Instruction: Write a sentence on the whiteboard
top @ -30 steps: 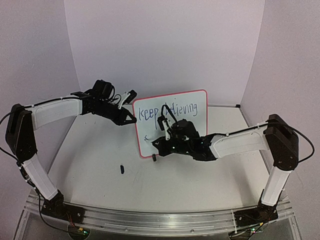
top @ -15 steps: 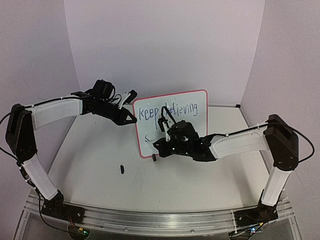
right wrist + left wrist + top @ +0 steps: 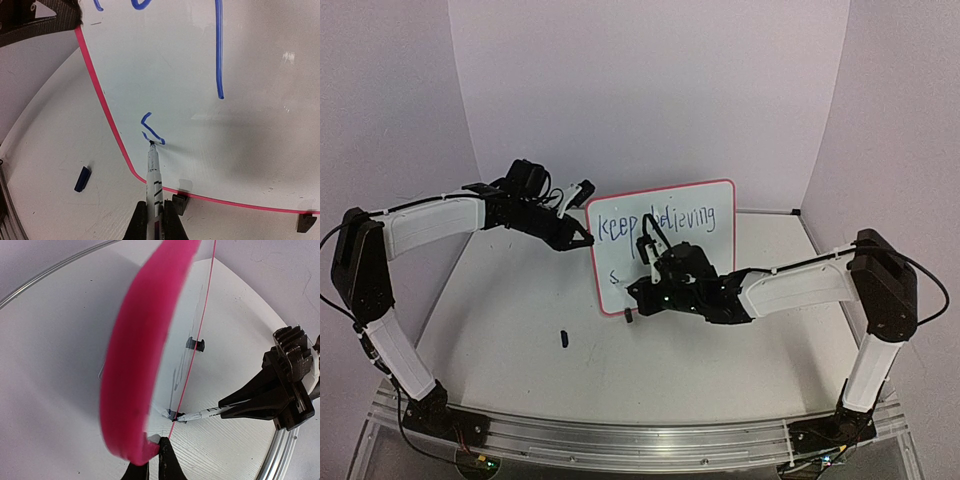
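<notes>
The whiteboard (image 3: 720,250) stands up on its little feet. The left gripper (image 3: 585,238) is pinched tight on the board's left edge to steady it. The right gripper (image 3: 152,212) is squeezed shut around a blue marker (image 3: 153,172). The marker's tip touches the board near its bottom left corner, at a small letter under the sentence (image 3: 665,222). To write well, I think the tip should press softly and move slowly.

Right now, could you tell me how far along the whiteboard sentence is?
Done: the top line, keep believing, partly hidden. In hand: the left claw pinches the whiteboard by its edge while the right claw, shut on the marker, pens the second line's first letter. Left: presumably the rest of that line.
</notes>
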Available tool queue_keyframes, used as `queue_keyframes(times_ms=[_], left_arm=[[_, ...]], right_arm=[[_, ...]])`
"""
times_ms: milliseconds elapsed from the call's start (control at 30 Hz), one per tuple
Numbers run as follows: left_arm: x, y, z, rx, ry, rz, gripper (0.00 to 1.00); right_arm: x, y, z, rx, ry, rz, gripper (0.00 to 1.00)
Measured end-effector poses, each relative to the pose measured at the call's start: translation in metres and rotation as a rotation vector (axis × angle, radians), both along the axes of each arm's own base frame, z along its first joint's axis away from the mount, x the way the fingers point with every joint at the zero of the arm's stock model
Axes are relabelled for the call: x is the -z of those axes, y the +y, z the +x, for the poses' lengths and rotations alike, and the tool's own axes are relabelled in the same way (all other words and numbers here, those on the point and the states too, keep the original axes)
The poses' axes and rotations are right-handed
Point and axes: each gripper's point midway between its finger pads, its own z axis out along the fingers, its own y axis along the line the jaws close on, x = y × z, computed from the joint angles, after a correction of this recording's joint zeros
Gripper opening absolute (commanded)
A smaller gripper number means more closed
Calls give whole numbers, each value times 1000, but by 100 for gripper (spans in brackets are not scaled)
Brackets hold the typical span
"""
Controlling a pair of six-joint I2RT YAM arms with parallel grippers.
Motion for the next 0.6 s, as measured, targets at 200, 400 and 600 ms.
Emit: queue_keyframes(times_ms=[200, 400, 600], left_arm=[[0, 0, 0, 0, 0, 0, 0], [0, 0, 0, 0, 0, 0, 0], [0, 0, 0, 1, 0, 0, 0]], right_arm=[[0, -2, 0, 9, -3, -8, 0], [-3, -6, 1, 27, -12, -14, 0], [-9, -9, -1, 19, -21, -2, 0]])
